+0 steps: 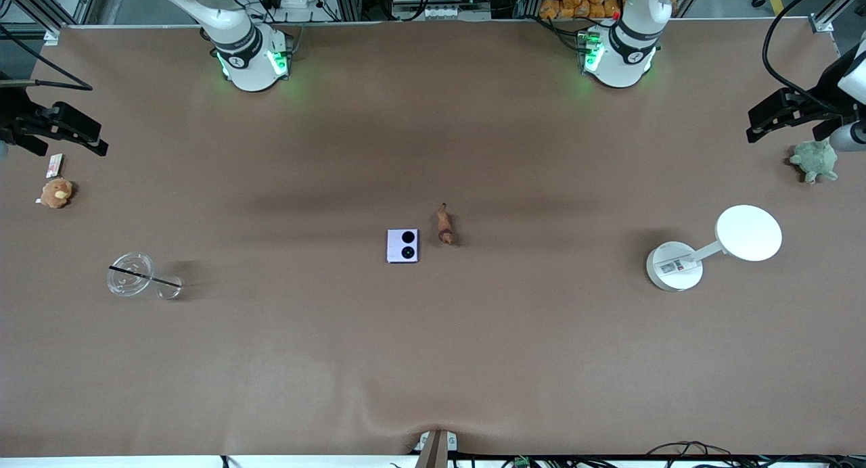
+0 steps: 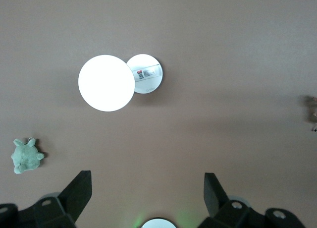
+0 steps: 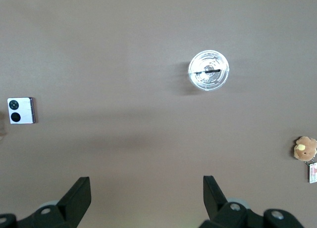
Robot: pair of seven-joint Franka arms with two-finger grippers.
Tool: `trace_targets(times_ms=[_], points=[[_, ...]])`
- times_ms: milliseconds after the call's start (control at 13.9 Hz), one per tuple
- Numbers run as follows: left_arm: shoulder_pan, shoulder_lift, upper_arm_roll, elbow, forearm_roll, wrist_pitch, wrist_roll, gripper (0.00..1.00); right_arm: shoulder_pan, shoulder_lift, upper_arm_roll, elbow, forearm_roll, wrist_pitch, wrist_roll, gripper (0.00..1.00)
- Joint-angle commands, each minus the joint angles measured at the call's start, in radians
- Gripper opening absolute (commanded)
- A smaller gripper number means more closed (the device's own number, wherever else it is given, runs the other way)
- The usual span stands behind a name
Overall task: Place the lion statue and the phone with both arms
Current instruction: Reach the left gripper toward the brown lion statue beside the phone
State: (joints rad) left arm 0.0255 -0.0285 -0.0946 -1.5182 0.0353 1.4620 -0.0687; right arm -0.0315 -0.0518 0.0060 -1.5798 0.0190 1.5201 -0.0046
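The lion statue [image 1: 444, 226], a small orange-brown figurine, lies on the brown table [image 1: 433, 360] near its middle. The phone [image 1: 402, 245], pale and nearly square with two black circles, lies flat beside it toward the right arm's end. The phone also shows in the right wrist view [image 3: 21, 111], and the lion shows at the edge of the left wrist view [image 2: 312, 109]. My left gripper [image 2: 147, 181] is open and empty, held high over the left arm's end of the table [image 1: 764, 120]. My right gripper [image 3: 146, 183] is open and empty, high over the right arm's end [image 1: 81, 133].
A white round-based stand with a disc [image 1: 676, 265] and a green plush turtle [image 1: 815, 160] are at the left arm's end. A clear cup with a black straw [image 1: 132, 274] and a brown plush [image 1: 56, 193] are at the right arm's end.
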Motion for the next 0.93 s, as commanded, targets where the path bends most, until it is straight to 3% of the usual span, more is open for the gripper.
trace_targets(times_ms=[0, 287, 431, 647, 862], points=[[0.008, 0.004, -0.001, 0.015, -0.023, -0.022, 0.007, 1.00, -0.007, -0.005, 0.006, 0.009, 0.007, -0.005, 0.014, 1.00], [0.001, 0.015, -0.008, 0.016, -0.018, -0.020, 0.009, 1.00, -0.005, -0.005, 0.006, 0.009, 0.007, -0.009, 0.014, 1.00], [-0.015, 0.056, -0.060, 0.016, -0.035, -0.012, 0.009, 1.00, -0.001, -0.003, 0.006, 0.009, 0.007, -0.006, 0.014, 1.00], [-0.053, 0.165, -0.155, 0.010, -0.054, 0.069, -0.045, 1.00, -0.002, -0.003, 0.008, 0.009, 0.007, -0.006, 0.014, 1.00], [-0.180, 0.292, -0.186, 0.012, -0.048, 0.202, -0.202, 1.00, -0.001, -0.002, 0.008, 0.009, 0.007, -0.005, 0.014, 1.00]])
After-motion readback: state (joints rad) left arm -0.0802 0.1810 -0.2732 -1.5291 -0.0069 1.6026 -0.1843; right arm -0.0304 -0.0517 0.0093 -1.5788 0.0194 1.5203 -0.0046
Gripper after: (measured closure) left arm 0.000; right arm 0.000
